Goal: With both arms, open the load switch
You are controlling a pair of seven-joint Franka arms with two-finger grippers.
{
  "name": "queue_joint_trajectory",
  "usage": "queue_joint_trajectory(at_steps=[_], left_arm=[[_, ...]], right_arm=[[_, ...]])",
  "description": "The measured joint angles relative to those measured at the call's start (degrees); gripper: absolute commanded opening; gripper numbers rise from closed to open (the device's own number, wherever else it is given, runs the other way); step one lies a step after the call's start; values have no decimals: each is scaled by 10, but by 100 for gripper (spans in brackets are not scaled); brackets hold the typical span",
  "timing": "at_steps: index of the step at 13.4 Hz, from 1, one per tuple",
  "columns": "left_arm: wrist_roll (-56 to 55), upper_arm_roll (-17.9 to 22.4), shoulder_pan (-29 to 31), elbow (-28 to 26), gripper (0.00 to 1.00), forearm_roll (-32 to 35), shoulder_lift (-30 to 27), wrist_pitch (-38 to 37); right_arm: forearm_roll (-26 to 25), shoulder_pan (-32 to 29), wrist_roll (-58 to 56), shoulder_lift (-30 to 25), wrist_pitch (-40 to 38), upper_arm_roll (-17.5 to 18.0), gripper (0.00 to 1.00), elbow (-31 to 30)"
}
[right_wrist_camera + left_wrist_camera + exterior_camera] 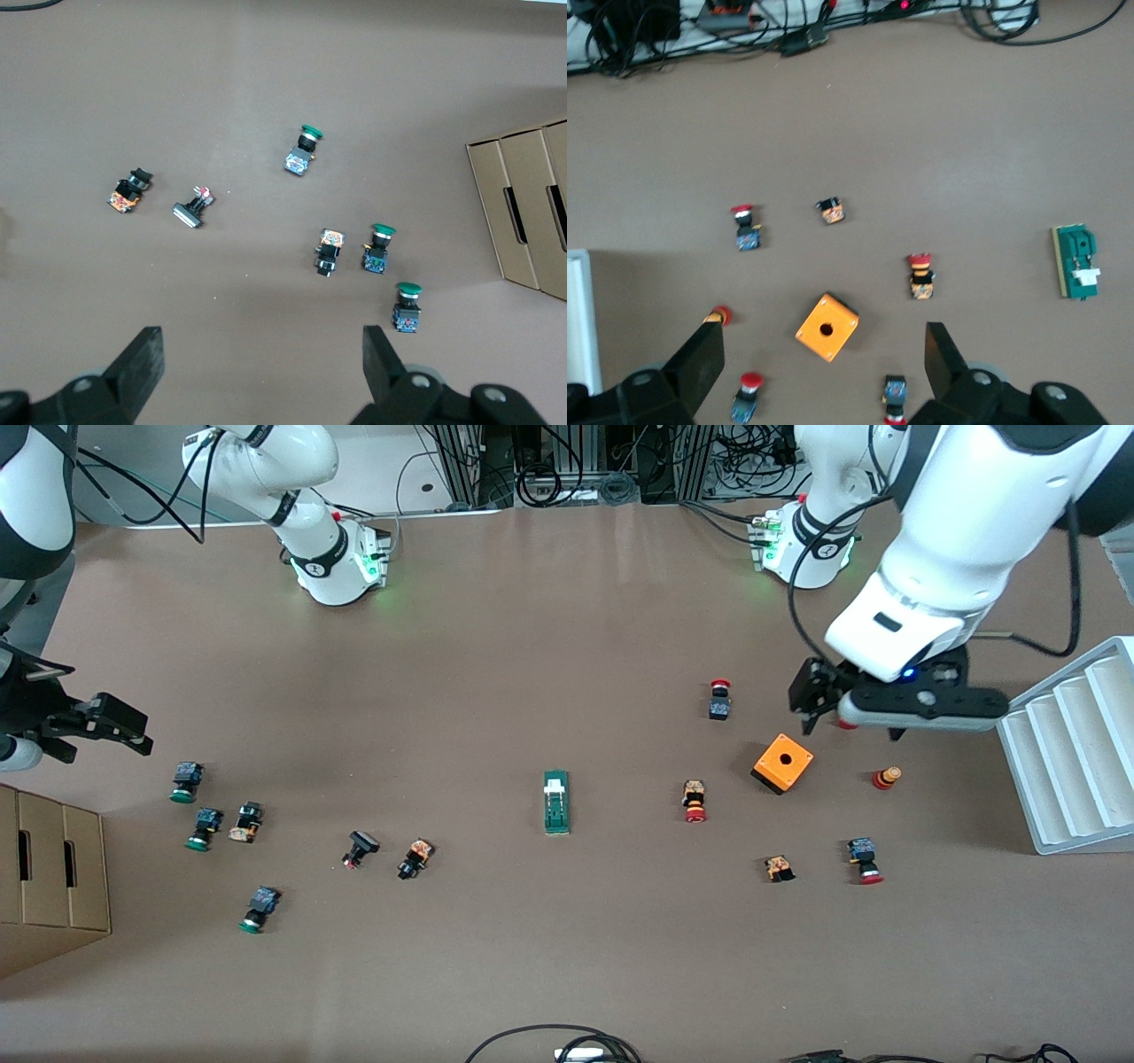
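The load switch is a narrow dark-green block with a small white lever piece, lying flat mid-table; the left wrist view shows the load switch off to one side. My left gripper hangs open over the table beside the orange box, toward the left arm's end. In its wrist view the left gripper holds nothing, its fingers wide apart. My right gripper hovers open and empty at the right arm's end; its wrist view shows the right gripper over bare table, without the switch.
An orange box with a hole and several red-capped push-buttons lie toward the left arm's end. Green-capped push-buttons are scattered toward the right arm's end. A white stepped rack and a cardboard box stand at the table's ends.
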Motion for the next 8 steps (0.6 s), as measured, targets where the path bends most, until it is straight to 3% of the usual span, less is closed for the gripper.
queue_joint_trajectory(at_steps=[3,8], left_arm=[[0,35,0,22,100,-1,2,-52],[34,98,0,27,100,-40,15,-61]], right_arm=[[0,0,0,0,0,0,100,0],[0,0,0,0,0,0,100,0]])
